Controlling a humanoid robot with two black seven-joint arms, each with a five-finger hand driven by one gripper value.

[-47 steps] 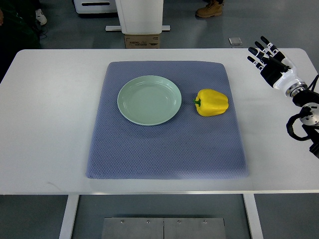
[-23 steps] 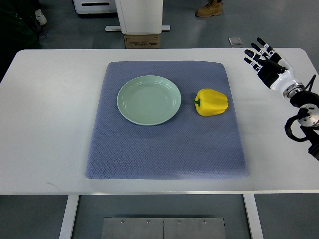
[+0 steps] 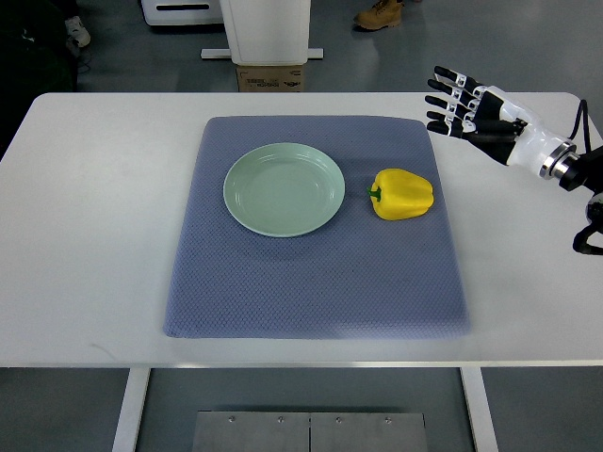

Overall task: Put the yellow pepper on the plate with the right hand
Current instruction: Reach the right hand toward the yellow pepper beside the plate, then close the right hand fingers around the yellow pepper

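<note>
A yellow pepper (image 3: 402,194) with a green stem lies on its side on the blue mat (image 3: 316,282), right of centre. A pale green plate (image 3: 284,188) sits empty on the mat just left of the pepper. My right hand (image 3: 464,110) is over the white table at the upper right, beyond the mat's far right corner. Its fingers (image 3: 447,97) are spread, point left and hold nothing. It is up and to the right of the pepper, apart from it. The left arm does not show.
The white table (image 3: 85,235) surrounds the mat. Beyond its far edge are a white machine base (image 3: 264,24), a cardboard box (image 3: 269,79) and a person's boot (image 3: 381,13) on the floor.
My right hand has moved left and slightly forward toward the mat's far right corner, turning so its fingers point left. The pepper and plate have not moved.
</note>
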